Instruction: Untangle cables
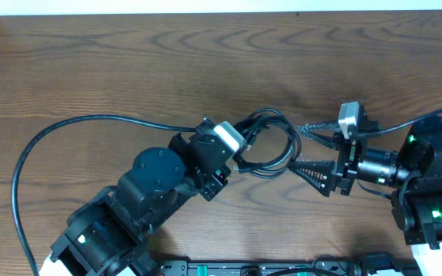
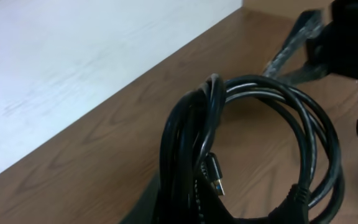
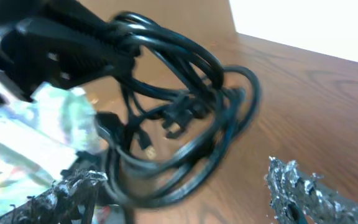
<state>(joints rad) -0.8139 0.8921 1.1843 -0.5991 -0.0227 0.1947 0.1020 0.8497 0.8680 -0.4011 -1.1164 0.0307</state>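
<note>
Cables (image 1: 271,169) loop from the clamped left gripper (image 1: 239,153), their coil lying just ahead of the wide-open right gripper (image 1: 298,147).

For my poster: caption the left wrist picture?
Left end effector gripping looped black cables over a wooden table.

Left arm (image 1: 152,184), right arm (image 1: 428,176): matte black, rounded joint housings, green LEDs (image 1: 436,215), white wrist cams (image 1: 349,116). Right hand (image 1: 295,146) fingers (image 1: 317,172) grey, rough-textured.
</note>
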